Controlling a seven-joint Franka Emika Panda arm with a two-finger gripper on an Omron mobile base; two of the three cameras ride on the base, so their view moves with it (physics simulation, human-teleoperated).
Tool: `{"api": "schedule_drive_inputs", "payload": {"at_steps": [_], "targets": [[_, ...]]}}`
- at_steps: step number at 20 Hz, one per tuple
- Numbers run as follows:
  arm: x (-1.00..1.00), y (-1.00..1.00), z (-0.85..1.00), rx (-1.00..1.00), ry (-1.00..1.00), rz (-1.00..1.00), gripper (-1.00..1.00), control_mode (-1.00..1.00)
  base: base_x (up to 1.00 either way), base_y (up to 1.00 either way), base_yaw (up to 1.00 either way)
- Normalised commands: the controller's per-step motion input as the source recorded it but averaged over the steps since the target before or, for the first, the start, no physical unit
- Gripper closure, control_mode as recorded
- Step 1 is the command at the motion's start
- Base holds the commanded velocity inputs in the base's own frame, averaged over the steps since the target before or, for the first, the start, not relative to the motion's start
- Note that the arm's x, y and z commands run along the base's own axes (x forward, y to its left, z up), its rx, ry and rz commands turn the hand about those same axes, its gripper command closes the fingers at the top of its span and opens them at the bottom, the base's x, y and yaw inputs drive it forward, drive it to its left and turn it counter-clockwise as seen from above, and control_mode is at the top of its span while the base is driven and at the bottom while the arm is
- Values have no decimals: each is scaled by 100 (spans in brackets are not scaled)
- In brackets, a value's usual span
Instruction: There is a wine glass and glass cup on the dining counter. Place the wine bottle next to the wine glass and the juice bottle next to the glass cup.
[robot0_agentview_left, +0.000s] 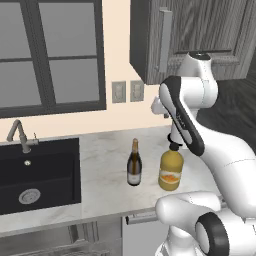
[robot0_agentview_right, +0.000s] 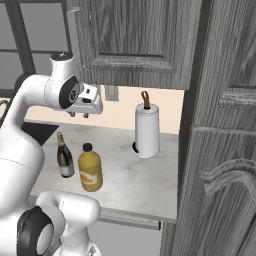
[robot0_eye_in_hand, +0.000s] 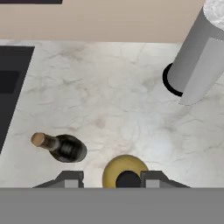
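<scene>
Hand view, gripper (robot0_eye_in_hand: 111, 178) with fingers open and nothing held, above squat yellow juice bottle (robot0_eye_in_hand: 124, 172) with dark cap at lower centre, slim dark wine bottle (robot0_eye_in_hand: 61, 146) with gold top lower left, both upright on marble counter (robot0_eye_in_hand: 118, 105), paper towel roll (robot0_eye_in_hand: 197, 65) upper right.

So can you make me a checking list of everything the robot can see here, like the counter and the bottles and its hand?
Surface: marble counter, pale and veined, with a black sink set in at its left.
Job's things: wine bottle and juice bottle stand upright side by side, apart, wine bottle nearer the sink.
Clutter: paper towel roll on its holder, near the wall.
Gripper: gripper hangs above the juice bottle's cap, fingers either side of it in the hand view, holding nothing.
Cables: nothing seen.
Surroundings: faucet, window, wall outlets, grey wood cabinets overhead.
</scene>
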Motion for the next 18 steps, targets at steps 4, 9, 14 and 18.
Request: {"api": "schedule_drive_inputs", "payload": {"at_steps": [4,9,14,18], "targets": [[-14,-1,-2,0,-3,0,-100,-100,0,0,0],[-35,-4,-11,0,-3,0,-100,-100,0,0,0],[-17,-13,-27,-2,-2,0,-100,-100,0,0,0],[12,-14,-36,-6,1,-5,-100,-100,0,0,0]]}}
